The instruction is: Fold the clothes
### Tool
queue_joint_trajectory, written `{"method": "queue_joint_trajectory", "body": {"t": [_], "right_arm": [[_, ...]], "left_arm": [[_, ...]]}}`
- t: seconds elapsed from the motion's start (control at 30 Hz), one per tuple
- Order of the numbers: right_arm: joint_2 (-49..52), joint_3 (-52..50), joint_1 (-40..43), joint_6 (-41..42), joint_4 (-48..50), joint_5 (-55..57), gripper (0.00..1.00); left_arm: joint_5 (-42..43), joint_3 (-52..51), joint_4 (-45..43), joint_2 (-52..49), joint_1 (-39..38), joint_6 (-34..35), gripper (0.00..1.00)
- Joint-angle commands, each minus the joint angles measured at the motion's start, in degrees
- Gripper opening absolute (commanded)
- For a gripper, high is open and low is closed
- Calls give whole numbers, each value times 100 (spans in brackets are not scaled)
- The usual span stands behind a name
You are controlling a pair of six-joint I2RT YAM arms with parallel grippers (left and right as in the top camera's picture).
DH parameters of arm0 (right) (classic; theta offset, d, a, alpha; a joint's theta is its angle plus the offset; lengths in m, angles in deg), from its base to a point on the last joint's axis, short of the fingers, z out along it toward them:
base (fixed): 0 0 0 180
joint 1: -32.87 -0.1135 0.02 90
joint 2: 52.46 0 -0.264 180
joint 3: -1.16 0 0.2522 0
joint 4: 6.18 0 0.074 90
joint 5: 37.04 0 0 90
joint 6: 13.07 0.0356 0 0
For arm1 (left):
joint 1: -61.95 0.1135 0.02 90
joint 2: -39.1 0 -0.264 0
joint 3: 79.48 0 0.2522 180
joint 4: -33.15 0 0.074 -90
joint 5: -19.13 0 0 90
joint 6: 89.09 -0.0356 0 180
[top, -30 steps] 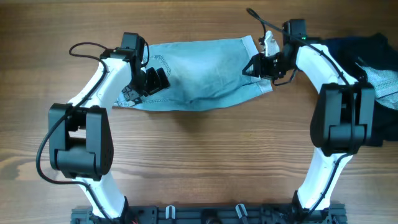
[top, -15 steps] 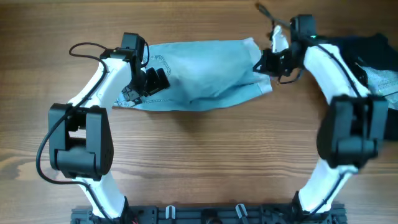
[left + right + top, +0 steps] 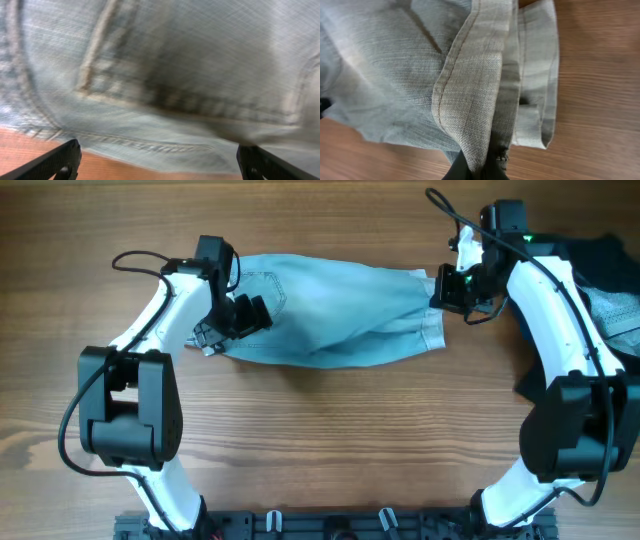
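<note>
A light blue denim garment (image 3: 330,310) lies stretched across the back of the wooden table. My left gripper (image 3: 250,313) is over its left end, near a pocket seam. In the left wrist view the denim (image 3: 175,65) fills the frame, and my left fingers (image 3: 162,162) are spread wide with nothing between them. My right gripper (image 3: 447,288) is at the garment's right end. In the right wrist view it is shut (image 3: 479,170) on a folded hem of the denim (image 3: 395,75), which is bunched and lifted there.
A pile of dark clothes (image 3: 590,260) and a grey fabric piece (image 3: 622,310) lie at the back right, behind my right arm. A black cable (image 3: 130,258) loops at the left arm. Bare wooden table (image 3: 330,440) shows in front of the garment.
My right gripper has moved to the right, pulling the garment's right end with it. The denim has stretched out and its left edge has slid right. The left gripper has barely moved.
</note>
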Motion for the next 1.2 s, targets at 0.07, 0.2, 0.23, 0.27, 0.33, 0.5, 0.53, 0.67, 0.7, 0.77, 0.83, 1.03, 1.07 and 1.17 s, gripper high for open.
{"method": "queue_joint_trajectory", "body": {"t": [0.07,0.2,0.23,0.27,0.33,0.5,0.53,0.67,0.7,0.77,0.83,1.03,1.07,1.17], "right_arm": [[-4,-9,101,538,-234,1235,4],[-4,-201,101,474,-459,1335,4],[-4,-273,101,476,-481,1412,4],[-4,-361,101,496,-540,1451,4],[-4,-457,101,610,-671,1606,4],[-2,-455,98,461,-1270,1856,79],[-2,-455,98,466,-1353,1878,96],[-2,-455,98,474,-1095,1840,100],[-2,-455,101,474,-953,1797,99],[-2,-455,101,470,-505,1705,100],[4,-455,118,264,33,1268,99],[188,-455,450,-286,673,243,100],[262,-455,538,-313,695,118,99],[584,-455,820,-442,756,-435,99]], "left_arm": [[-74,-57,498,-33,92,-249,100],[-74,-55,540,-33,352,-247,100],[-74,-55,555,-28,398,-247,100],[-74,-52,555,-9,442,-249,100],[-76,-20,555,107,494,-256,100],[330,92,483,509,459,-398,100],[398,92,446,529,428,-396,100],[573,90,144,525,122,-391,99],[575,90,68,525,42,-385,100],[570,90,-136,520,-168,-374,100],[570,90,-275,511,-323,-374,100],[614,90,-555,236,-407,-227,99],[614,90,-619,190,-407,-229,100],[614,90,-922,136,-404,-247,100]]}}
